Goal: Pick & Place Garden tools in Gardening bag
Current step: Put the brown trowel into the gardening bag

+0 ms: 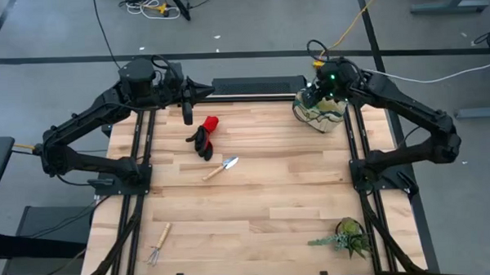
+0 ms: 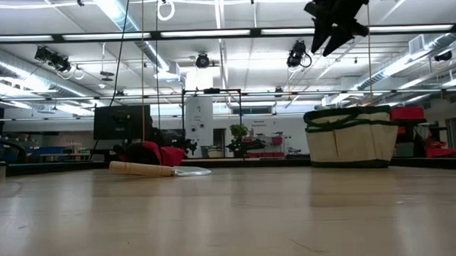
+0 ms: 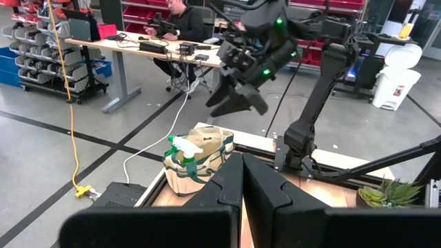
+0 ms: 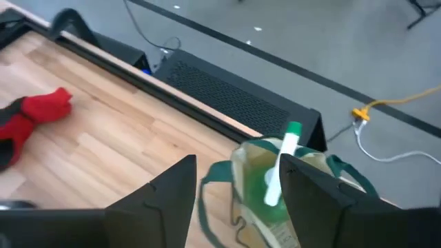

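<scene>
The right gripper [image 1: 323, 92] hangs released above the gardening bag [image 1: 319, 112] (green piece [image 4: 279, 172] inside) at the desk's [image 1: 255, 202] far edge; the left gripper [image 1: 187, 115] is clenched near the gloves [image 1: 204, 137]; trowel [image 1: 221, 168] mid-desk; rake [image 1: 159, 243] at the near-left corner.

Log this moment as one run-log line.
right gripper: open above gardening bag | green piece: in bag | gloves, trowel, rake: on table

A leafy green plant [image 1: 347, 236] lies at the lower right of the wooden worktop [image 1: 256, 211]. A yellow cable [image 1: 357, 21] trails over the grey floor at the upper right. In the left wrist view, a person [image 3: 180, 21] sits at a desk [image 3: 131, 47] at upper left.
</scene>
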You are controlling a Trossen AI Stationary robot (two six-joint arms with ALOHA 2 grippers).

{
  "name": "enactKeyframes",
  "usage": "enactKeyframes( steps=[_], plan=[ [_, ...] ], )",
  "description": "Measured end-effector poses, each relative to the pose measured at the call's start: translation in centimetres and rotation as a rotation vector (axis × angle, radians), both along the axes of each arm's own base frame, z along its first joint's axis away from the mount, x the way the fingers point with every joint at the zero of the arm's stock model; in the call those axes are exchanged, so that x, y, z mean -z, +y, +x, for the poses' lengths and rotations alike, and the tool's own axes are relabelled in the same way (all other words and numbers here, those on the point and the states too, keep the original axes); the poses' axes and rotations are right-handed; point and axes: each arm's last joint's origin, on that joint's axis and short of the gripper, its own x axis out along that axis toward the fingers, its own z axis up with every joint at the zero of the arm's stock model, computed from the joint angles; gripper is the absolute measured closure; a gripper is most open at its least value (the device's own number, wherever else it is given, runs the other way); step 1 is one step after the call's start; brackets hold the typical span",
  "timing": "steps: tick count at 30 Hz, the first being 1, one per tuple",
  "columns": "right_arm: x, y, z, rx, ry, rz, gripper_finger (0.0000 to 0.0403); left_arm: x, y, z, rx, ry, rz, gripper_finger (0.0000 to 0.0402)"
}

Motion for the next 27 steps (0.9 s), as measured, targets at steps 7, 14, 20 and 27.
enactKeyframes(
  steps=[7,14,20,27],
  plan=[
    [-0.2,3.1,1.1,-0.121,-0.087,-0.021,0.0195,0.0,0.0,0.0,0.0,0.0,0.0,0.039],
    [-0.8,6.5,1.3,-0.186,-0.142,-0.06,0.0195,0.0,0.0,0.0,0.0,0.001,0.0,0.039],
    [-1.0,8.6,1.5,-0.239,-0.139,-0.098,0.0195,0.0,0.0,0.0,0.0,0.001,0.001,0.039],
    [-1.0,10.8,1.9,-0.335,-0.141,-0.099,0.0195,0.0,0.0,0.0,0.0,0.001,0.0,0.039]
  ],
)
